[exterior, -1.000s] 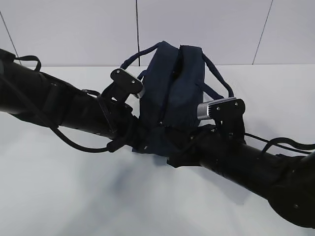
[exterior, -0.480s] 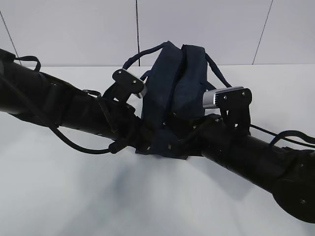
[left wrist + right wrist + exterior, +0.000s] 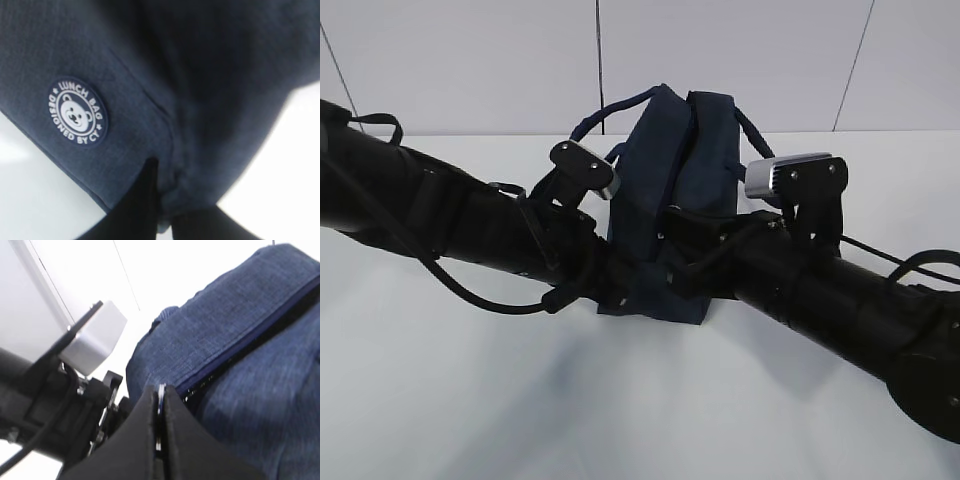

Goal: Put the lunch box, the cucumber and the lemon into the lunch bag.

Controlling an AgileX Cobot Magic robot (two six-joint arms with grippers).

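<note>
Step in hand: working the zipper of the lunch bag (image 3: 672, 215) — judged from the grips; whether it is being opened or closed cannot be told.
Lunch bag: stands upright on the white tabletop (image 3: 470, 400), between the two arms.
Right pincer (image 3: 159, 415): clenched on the silver ring pull (image 3: 160, 412), at the end of the zipper line (image 3: 240, 347).
Left pincer (image 3: 162, 200): clenched on a fold of the bag's navy fabric below the round badge (image 3: 77, 112) — steadying the bag.
Lunch box, cucumber, lemon: not in view.
Next move calls for: a pull along the zipper line while the left grip resists.
</note>
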